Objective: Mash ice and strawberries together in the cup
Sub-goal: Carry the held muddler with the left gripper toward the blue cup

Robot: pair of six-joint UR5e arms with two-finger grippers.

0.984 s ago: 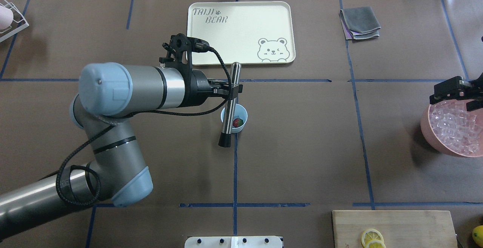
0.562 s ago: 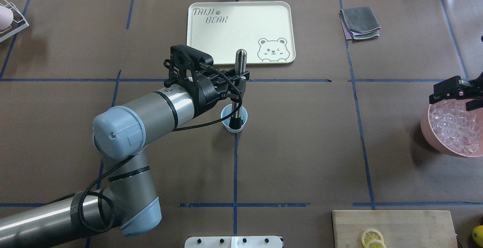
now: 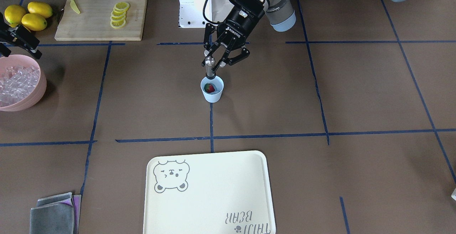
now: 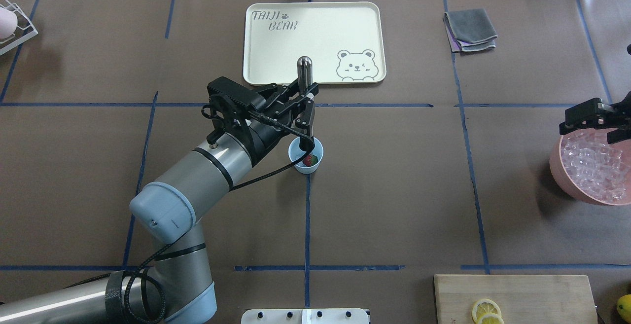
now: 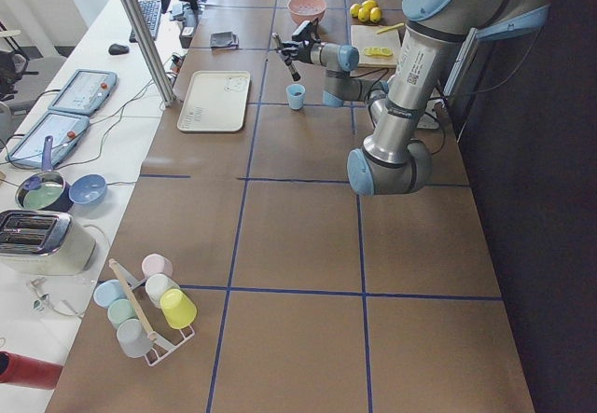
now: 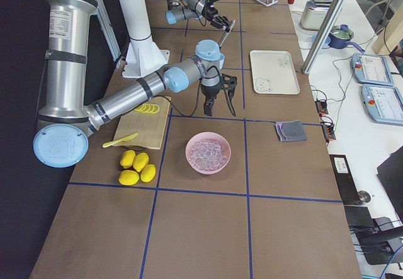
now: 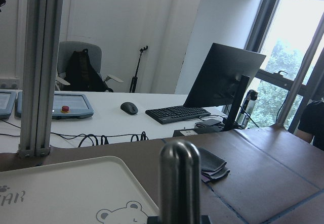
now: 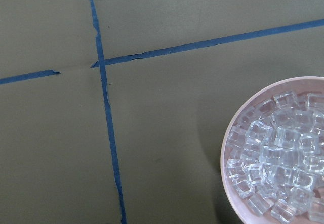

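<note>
The pale-blue cup (image 4: 297, 154) (image 3: 213, 95) stands at mid-table with a dark-red strawberry (image 4: 309, 160) (image 3: 210, 88) inside it. My left gripper (image 4: 305, 98) (image 3: 213, 63) is shut on a steel muddler (image 4: 304, 70) (image 7: 179, 178), held nearly upright. Its lower end hangs just over the cup's mouth. The ice (image 4: 589, 166) (image 8: 283, 168) fills a pink bowl (image 4: 557, 173) at the far right. Above that bowl's rim my right gripper (image 4: 589, 134) (image 3: 19, 50) hovers open, holding nothing. I cannot make out any ice in the cup.
A cream bear tray (image 4: 315, 18) lies beyond the cup. A folded grey cloth (image 4: 471, 30) sits at the back right. A cutting board (image 4: 542, 294) with lemon slices is at the near right, with lemons (image 3: 28, 15) beside it. A rack of cups (image 5: 145, 306) stands far left.
The left arm swung the muddler from a slant beside the cup to upright in the cup, then lifted it, so the strawberry shows again. The right gripper stayed put.
</note>
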